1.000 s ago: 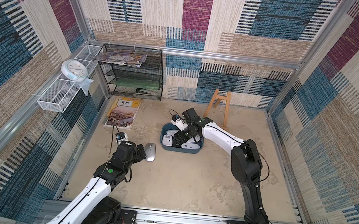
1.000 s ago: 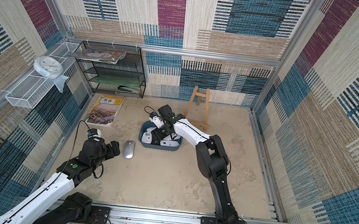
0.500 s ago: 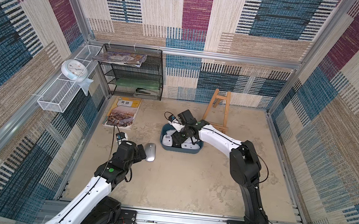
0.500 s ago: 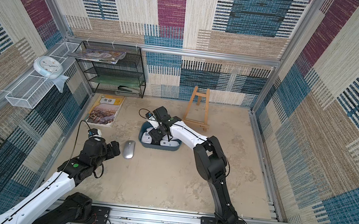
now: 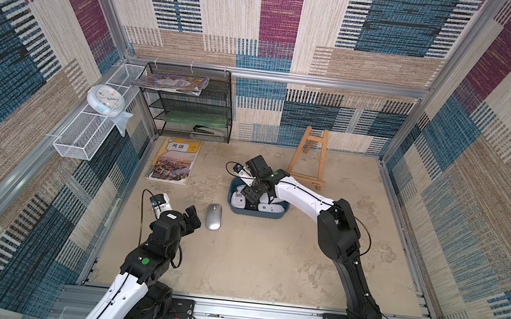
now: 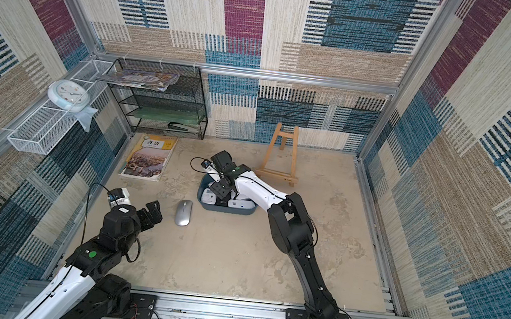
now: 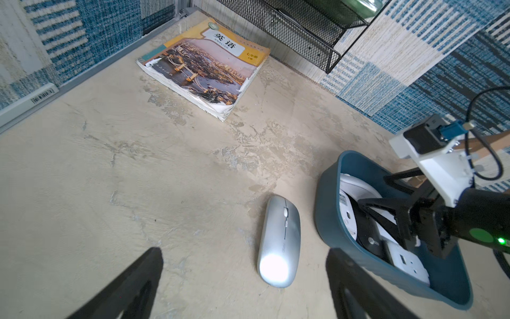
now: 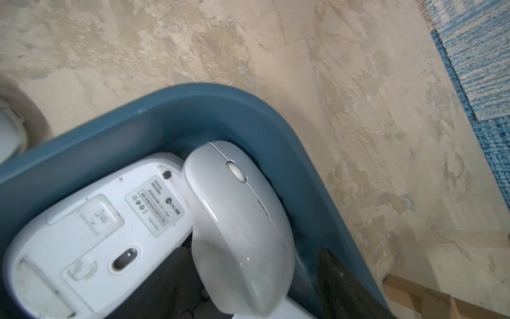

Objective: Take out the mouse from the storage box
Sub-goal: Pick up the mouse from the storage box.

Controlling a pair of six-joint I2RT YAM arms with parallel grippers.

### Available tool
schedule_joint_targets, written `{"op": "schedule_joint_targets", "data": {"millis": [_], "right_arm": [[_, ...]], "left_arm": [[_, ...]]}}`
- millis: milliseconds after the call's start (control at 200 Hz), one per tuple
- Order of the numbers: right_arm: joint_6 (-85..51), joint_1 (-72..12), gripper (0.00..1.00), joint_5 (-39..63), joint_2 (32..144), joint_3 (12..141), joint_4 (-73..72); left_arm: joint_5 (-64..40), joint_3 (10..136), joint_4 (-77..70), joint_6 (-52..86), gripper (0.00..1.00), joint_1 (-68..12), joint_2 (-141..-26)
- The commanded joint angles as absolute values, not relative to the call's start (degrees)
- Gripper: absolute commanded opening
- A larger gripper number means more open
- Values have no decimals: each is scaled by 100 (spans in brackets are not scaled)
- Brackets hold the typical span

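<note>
White-and-black arms [image 5: 299, 194], black cables [image 5: 140, 215], green round stickers [image 5: 143, 260], black fingers [image 7: 132, 284]

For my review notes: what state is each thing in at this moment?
storage box, upright, mice inside
silver mouse, on the table, buttons up
white mouse, in the box, tilted on edge
other white mouse, in the box, underside up
left tool, open, empty
right tool, inside the box, grip unclear
textbook, closed, lying flat
</note>
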State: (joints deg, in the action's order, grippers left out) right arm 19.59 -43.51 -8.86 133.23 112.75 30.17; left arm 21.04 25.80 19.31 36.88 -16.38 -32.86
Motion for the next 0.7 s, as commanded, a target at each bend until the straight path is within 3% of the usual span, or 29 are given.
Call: {"op": "schedule_joint_targets", "data": {"millis": [0,270,696], "right_arm": [[2038,-4364,77,-865,13441,11398,3204],[2169,-4450,71,-1328,13672,11462,3080],[2471,-4646,42,-1951,13866,11443,2951]], "left_arm": [[2235,2609,1978,3691,96,-1635,-3375],[2209,2665,1960,3708,96,-1639,-3603],[2089,2635,1828,3674,96,-1635,-3661]]}}
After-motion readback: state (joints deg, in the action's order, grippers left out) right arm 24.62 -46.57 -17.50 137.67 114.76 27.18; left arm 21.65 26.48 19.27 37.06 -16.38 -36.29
